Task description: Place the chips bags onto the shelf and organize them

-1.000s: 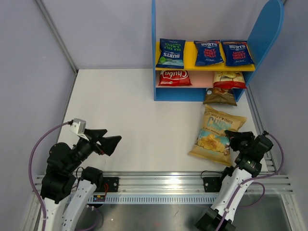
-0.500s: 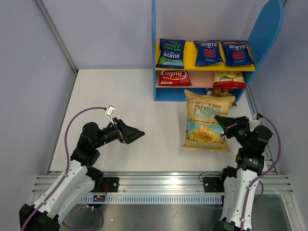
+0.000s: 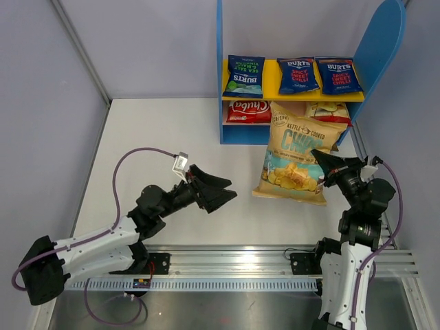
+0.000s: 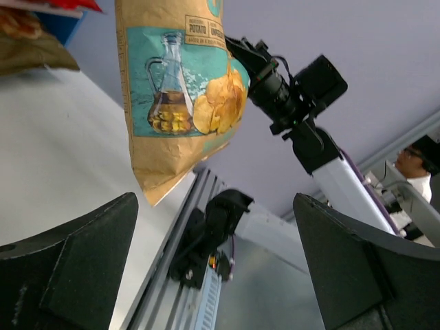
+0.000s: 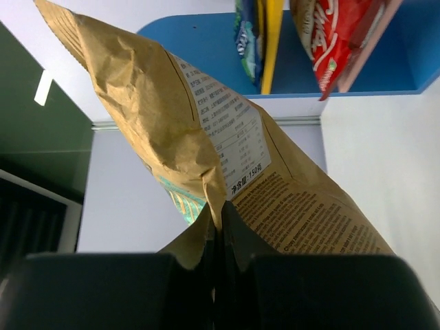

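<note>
Right gripper (image 3: 320,168) was clamped on the right edge of the tan-gold bag (image 3: 294,155), held off the table (image 3: 172,137) just before the shelf (image 3: 377,48); its long axis ran front-to-back, top toward the shelf, print reading "KETTLE COOKED". Left gripper (image 3: 227,190) gaped wide, empty

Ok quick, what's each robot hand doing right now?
Left gripper: open, holding nothing.
Right gripper: closed on the tan chips bag.

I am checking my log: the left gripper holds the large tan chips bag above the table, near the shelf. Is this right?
No, the right gripper holds it; the right wrist view shows it shut on the tan chips bag. The left gripper is open and empty.
</note>
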You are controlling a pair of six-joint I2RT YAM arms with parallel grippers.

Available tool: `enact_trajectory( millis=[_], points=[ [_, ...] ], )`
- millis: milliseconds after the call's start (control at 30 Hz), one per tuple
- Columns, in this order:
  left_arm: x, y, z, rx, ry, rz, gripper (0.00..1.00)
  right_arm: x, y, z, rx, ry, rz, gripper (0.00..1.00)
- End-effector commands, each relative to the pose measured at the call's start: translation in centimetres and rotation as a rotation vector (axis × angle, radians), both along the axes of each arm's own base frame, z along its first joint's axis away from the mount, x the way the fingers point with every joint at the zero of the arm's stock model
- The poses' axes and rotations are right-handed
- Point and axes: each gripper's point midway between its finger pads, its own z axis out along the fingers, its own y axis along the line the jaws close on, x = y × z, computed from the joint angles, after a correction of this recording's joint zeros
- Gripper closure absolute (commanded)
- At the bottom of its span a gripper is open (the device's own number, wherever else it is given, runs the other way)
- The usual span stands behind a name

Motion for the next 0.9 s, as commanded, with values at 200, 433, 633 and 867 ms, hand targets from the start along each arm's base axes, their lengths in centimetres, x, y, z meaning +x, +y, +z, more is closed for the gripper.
enact_trajectory(
  millis=[200,433,633,867],
  points=[
    [1.1,-3.0,7.8,-0.337,-0.150,0.146,0.01,-2.6,-1.2,10.3,0.188,-0.159,-0.133,1.00],
    [-0.1,-7.0,10.7,-0.448,-0.263,0.078,0.01,-3.0,-0.4,13.1,0.264,-0.188,-0.061,1.00],
    [0.1,-9.5,13.1,-0.494,-0.279,0.029,0.01,-4.8,0.3,15.2,0.291,-0.226,-0.023,1.00],
    [-0.6,-10.1,15.4,-0.593,-0.307,-0.025,0.01,-6.1,1.0,15.0,0.310,-0.228,0.009,1.00]
  ],
)
